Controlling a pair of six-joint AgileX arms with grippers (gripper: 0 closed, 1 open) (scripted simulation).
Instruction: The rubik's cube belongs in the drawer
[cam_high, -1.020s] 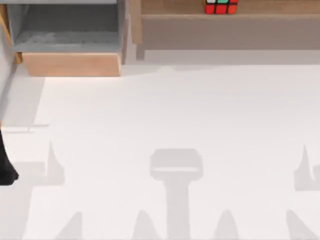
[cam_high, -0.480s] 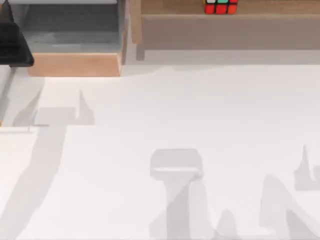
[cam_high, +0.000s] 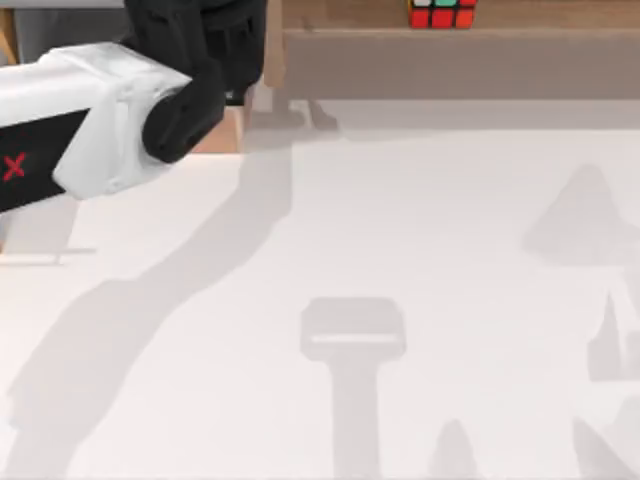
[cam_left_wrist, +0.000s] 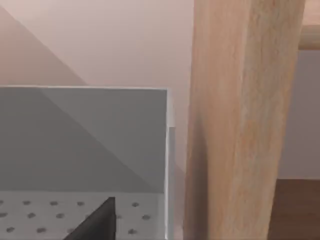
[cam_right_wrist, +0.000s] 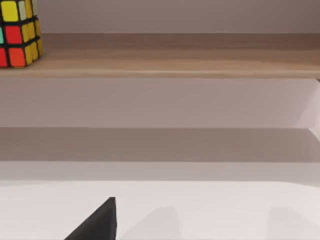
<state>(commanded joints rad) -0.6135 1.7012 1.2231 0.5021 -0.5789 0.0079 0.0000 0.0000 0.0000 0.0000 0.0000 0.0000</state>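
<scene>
The rubik's cube (cam_high: 441, 13) sits on the long wooden shelf (cam_high: 450, 60) at the back, right of centre. In the right wrist view the rubik's cube (cam_right_wrist: 19, 32) rests on the shelf board (cam_right_wrist: 175, 62), well away from my right gripper (cam_right_wrist: 97, 222), of which a black edge shows. My left arm (cam_high: 90, 130) reaches over the drawer (cam_high: 228, 130) at the back left and covers most of it. My left gripper (cam_high: 210, 40) hangs over the drawer's right side. The left wrist view looks at the drawer's grey wall (cam_left_wrist: 85, 135) and dotted floor.
The shelf's wooden end post (cam_left_wrist: 240, 120) stands right beside the drawer, close to my left gripper. White tabletop (cam_high: 400, 250) spreads in front of the drawer and shelf, crossed by arm shadows.
My left arm has swung from the table's left edge up and to the right, and now lies across the drawer. The cube has not moved.
</scene>
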